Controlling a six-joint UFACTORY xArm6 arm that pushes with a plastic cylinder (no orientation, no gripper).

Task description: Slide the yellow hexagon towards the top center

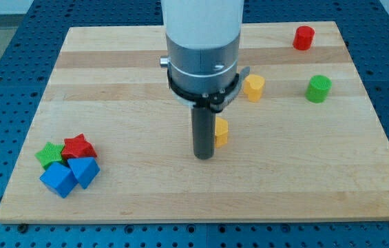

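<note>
A yellow block (253, 88) that looks like a heart stands right of the board's centre, close to the right side of the arm's body. A second yellow block (222, 132) sits lower, touching or nearly touching the right side of my rod; the rod hides its left part, so I cannot tell its shape. My tip (203, 158) rests on the board near the centre, just below and left of this second yellow block. The heart-like block lies up and to the right of my tip.
A red cylinder (303, 37) stands at the top right and a green cylinder (318, 89) at the right. At the bottom left a green star (49, 153), a red star (78, 146) and two blue blocks (58, 179) (84, 170) are clustered. The wooden board (146, 76) is edged by blue.
</note>
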